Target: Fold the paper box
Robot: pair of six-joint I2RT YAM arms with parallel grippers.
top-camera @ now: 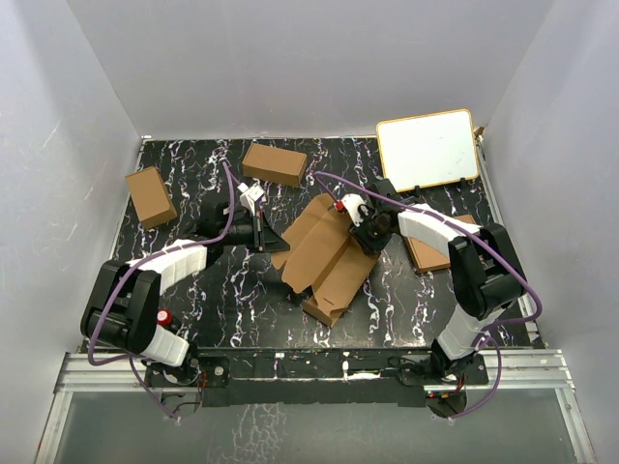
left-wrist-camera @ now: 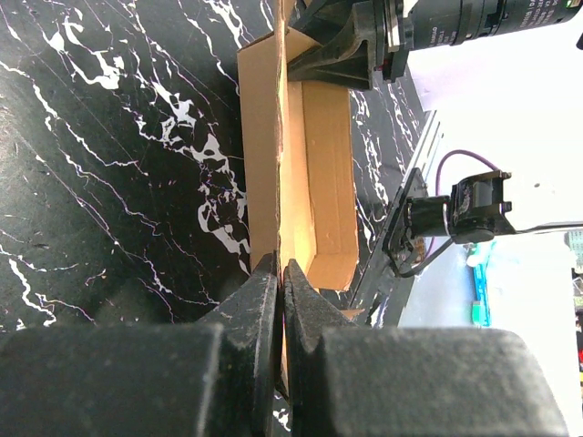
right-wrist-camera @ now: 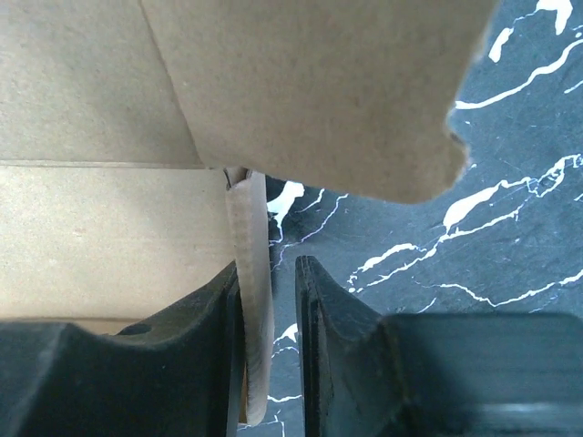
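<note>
Brown paper box [left-wrist-camera: 319,182] edge clamped within left gripper [left-wrist-camera: 281,287].

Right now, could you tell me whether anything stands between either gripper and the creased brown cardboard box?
Nothing visible does: the left gripper pinches the creased brown cardboard box by its edge, and the right gripper straddles one flap.

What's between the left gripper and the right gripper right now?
The partly folded paper box, seen in the top external view; the left gripper pinches its edge.

Light: bright, even, overhead.
Shadows: soft, faint.
Glare: left wrist view's right side washed out.
Blur: paper box [right-wrist-camera: 109,246] close-up soft.
</note>
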